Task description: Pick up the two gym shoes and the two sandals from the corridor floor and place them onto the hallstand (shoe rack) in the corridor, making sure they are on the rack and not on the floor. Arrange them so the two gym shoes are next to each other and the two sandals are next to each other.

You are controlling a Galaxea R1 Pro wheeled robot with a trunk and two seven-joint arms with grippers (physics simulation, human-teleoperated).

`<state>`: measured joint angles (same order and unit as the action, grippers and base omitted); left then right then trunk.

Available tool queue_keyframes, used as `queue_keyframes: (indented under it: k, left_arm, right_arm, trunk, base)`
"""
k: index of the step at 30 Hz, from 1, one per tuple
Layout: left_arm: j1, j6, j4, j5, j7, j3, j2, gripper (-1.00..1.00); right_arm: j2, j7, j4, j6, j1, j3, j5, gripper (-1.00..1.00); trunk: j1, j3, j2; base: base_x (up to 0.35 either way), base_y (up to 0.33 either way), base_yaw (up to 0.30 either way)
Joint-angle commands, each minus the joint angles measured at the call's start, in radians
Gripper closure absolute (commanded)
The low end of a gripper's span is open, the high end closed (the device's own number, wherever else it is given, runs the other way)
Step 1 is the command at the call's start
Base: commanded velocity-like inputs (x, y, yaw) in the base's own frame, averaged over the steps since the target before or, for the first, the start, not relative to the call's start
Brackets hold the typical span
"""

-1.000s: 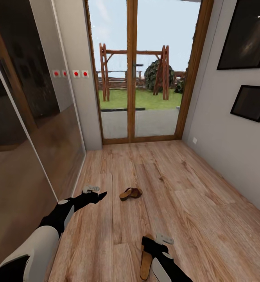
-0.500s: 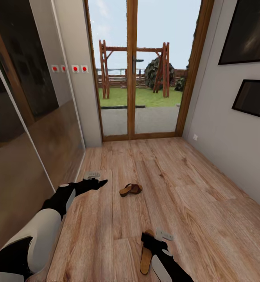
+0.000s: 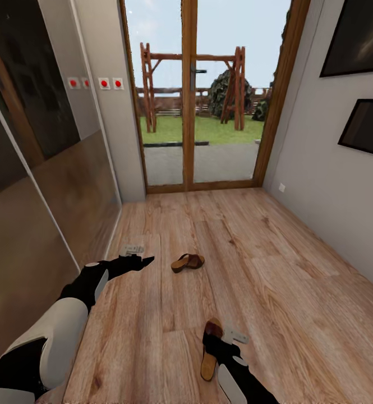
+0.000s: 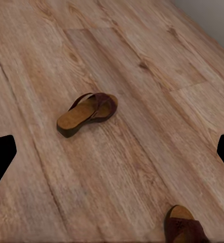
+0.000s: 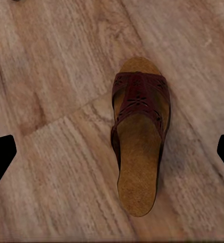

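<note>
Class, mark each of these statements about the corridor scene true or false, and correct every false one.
1. Both sandals lie on the wood floor. True.
2. The right gripper grips the near sandal. False: its fingers are spread wide, the sandal lying on the floor beyond them.
3. The far sandal lies near the left gripper. True.
4. The sandals touch each other. False: bare floor separates them.
5. The glass doors face a garden. True.

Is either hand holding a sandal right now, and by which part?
Nothing is held. Both sandals lie on the floor: the right hand hangs open over the near sandal; the left hand is open too.
</note>
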<state>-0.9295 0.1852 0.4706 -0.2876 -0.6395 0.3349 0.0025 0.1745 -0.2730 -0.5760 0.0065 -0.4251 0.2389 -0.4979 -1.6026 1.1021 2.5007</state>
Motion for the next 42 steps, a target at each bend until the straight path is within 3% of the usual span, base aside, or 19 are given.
queue_keyframes:
  k: [1,9,11,15,23,30,42]
  left_arm:
    - [-0.001,0.01,0.002,-0.004,-0.008,0.008,-0.001,-1.0]
    - [0.001,0.01,0.002,-0.004,-0.008,0.008,0.0,-1.0]
    - [0.001,0.01,0.002,-0.004,-0.008,0.007,0.001,-1.0]
    - [-0.001,0.011,0.002,-0.004,-0.008,0.007,0.0,-1.0]
    - [-0.025,0.014,0.002,-0.003,-0.007,0.007,-0.008,-1.0]
    - [-0.056,0.059,0.003,-0.004,-0.006,0.007,-0.022,-1.0]
    - [-0.048,0.079,0.001,-0.004,-0.009,0.007,-0.024,-1.0]
  right_arm:
    - [0.0,-0.007,-0.006,0.001,-0.001,0.003,-0.005,-1.0]
    - [0.0,-0.012,-0.098,0.051,-0.002,0.001,-0.005,-1.0]
    - [0.0,-0.014,-0.142,0.133,-0.007,-0.001,-0.004,-1.0]
    - [0.0,-0.015,-0.172,0.192,-0.017,-0.003,-0.005,-1.0]
    - [0.0,-0.014,-0.197,0.24,-0.026,-0.004,-0.005,-1.0]
    - [0.0,-0.011,-0.199,0.245,-0.027,-0.003,-0.003,-1.0]
    - [-0.01,-0.012,-0.193,0.244,-0.027,-0.003,-0.004,-1.0]
  trunk:
    - [0.0,0.007,0.001]
    - [-0.004,0.05,0.003]
    - [-0.005,0.061,0.003]
    - [-0.006,0.083,0.004]
    - [-0.01,0.123,0.006]
    - [-0.01,0.124,0.006]
    - [-0.01,0.125,0.006]
  base:
    - [0.0,0.0,0.0]
    - [0.0,0.0,0.001]
    - [0.0,0.0,0.041]
    - [0.0,0.0,0.057]
    - [0.0,0.0,0.049]
    - [0.0,0.0,0.006]
    - [0.0,0.0,0.0]
